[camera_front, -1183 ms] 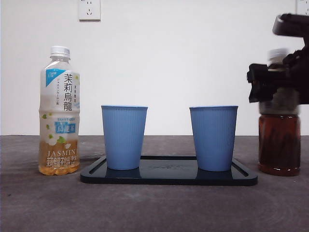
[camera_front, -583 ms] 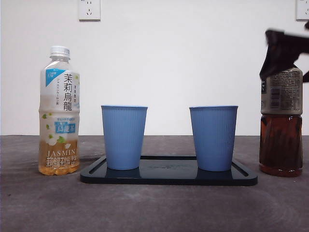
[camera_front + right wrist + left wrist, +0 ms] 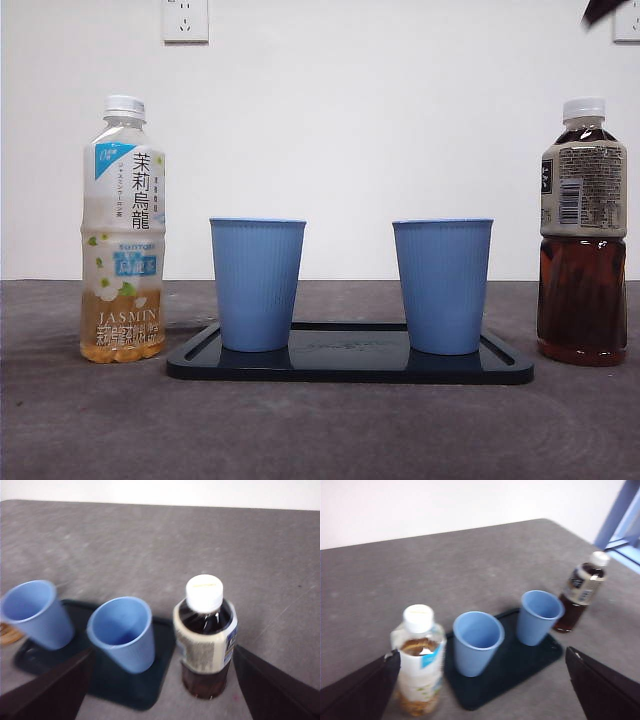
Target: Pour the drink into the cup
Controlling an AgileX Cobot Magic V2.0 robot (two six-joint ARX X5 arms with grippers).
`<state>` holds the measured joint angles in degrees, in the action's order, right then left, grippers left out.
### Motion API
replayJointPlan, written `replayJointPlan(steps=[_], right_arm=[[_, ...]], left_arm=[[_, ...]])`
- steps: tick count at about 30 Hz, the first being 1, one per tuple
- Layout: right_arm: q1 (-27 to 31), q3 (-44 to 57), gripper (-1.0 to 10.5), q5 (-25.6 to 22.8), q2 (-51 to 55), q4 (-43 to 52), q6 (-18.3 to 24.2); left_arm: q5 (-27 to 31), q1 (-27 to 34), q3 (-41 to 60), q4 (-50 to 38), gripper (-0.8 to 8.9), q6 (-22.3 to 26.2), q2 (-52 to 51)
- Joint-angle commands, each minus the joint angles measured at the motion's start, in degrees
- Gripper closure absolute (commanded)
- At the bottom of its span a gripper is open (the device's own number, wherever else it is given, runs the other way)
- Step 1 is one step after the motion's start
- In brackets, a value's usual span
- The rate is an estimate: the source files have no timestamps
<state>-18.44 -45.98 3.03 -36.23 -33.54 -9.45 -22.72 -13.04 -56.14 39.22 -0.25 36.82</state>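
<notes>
Two blue cups, one on the left (image 3: pixel 257 284) and one on the right (image 3: pixel 442 285), stand empty on a black tray (image 3: pixel 350 365). A dark tea bottle (image 3: pixel 583 232) with a white cap stands upright on the table right of the tray. My right gripper (image 3: pixel 164 651) hangs open above it, jaws apart on either side of the bottle (image 3: pixel 205 640) and not touching it. In the front view this arm shows only as a black tip (image 3: pixel 600 10). A jasmine tea bottle (image 3: pixel 122 230) stands left of the tray. My left gripper (image 3: pixel 481 654) is open, high above that bottle (image 3: pixel 420 662).
The tray (image 3: pixel 520 667) lies mid-table on a grey surface. A white wall with a power socket (image 3: pixel 185 19) runs behind. A blue frame (image 3: pixel 620 520) shows past the table's far corner.
The right gripper let go of the dark tea bottle and rose out of the front view. The bottle now stands free on the table with its cap showing.
</notes>
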Motion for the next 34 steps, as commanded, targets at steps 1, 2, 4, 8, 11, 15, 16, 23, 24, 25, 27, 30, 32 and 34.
replayJointPlan(steps=[1,2,4,8,11,15,16,23,24,25,27,30,32,34], right_arm=[[-0.3,-4.7,5.0,0.0,2.0,-5.5,-0.2],[-0.3,-5.8,5.0,0.0,2.7,-6.5,-0.1],[-0.3,-7.8,5.1,0.0,4.3,-8.4,-0.2],[-0.3,-11.0,5.0,0.0,6.3,-11.8,-0.2],[-0.3,-12.5,5.1,0.1,7.1,-14.0,-0.2],[-0.3,-13.7,5.1,0.1,7.2,-15.9,-0.2],[-0.3,-13.7,5.1,0.2,7.2,-16.0,-0.2],[-0.3,-13.7,5.1,0.1,7.2,-15.8,-0.3],[-0.3,-13.7,5.1,0.1,7.2,-15.8,-0.3],[-0.3,-13.7,5.1,0.2,7.2,-15.8,-0.3],[-0.3,-13.7,5.1,0.2,7.2,-15.8,-0.4],[-0.3,-13.7,5.1,0.1,7.2,-15.8,-0.5],[-0.3,-13.7,5.1,0.1,7.2,-15.8,-0.5],[-0.3,-13.7,5.1,0.1,7.2,-15.8,-0.5]], left_arm=[[2.2,-0.2,2.4,-1.5,2.86,1.4,0.3],[2.9,-0.2,3.7,-1.9,2.86,1.4,0.3],[4.5,-0.2,7.4,-3.8,2.86,1.3,0.2],[5.1,-0.2,15.6,-11.9,2.86,-0.5,0.2],[5.8,-0.2,21.5,-20.2,2.86,-2.1,0.6],[9.4,-0.2,27.1,-29.4,2.86,-3.5,2.5],[9.7,-0.2,27.8,-31.2,2.86,-3.7,3.2],[9.7,-0.8,29.2,-40.5,2.86,-4.9,10.8],[9.7,-1.0,29.2,-41.7,2.86,-4.9,12.1],[9.7,-1.1,29.2,-42.8,2.86,-5.0,13.4],[9.7,-1.6,29.2,-45.1,2.86,-5.0,15.8],[9.7,-2.6,29.2,-48.2,2.86,-5.0,19.3],[9.7,-3.1,29.2,-50.5,2.86,-5.0,21.4],[9.7,-3.4,29.2,-52.9,2.86,-5.0,23.8]])
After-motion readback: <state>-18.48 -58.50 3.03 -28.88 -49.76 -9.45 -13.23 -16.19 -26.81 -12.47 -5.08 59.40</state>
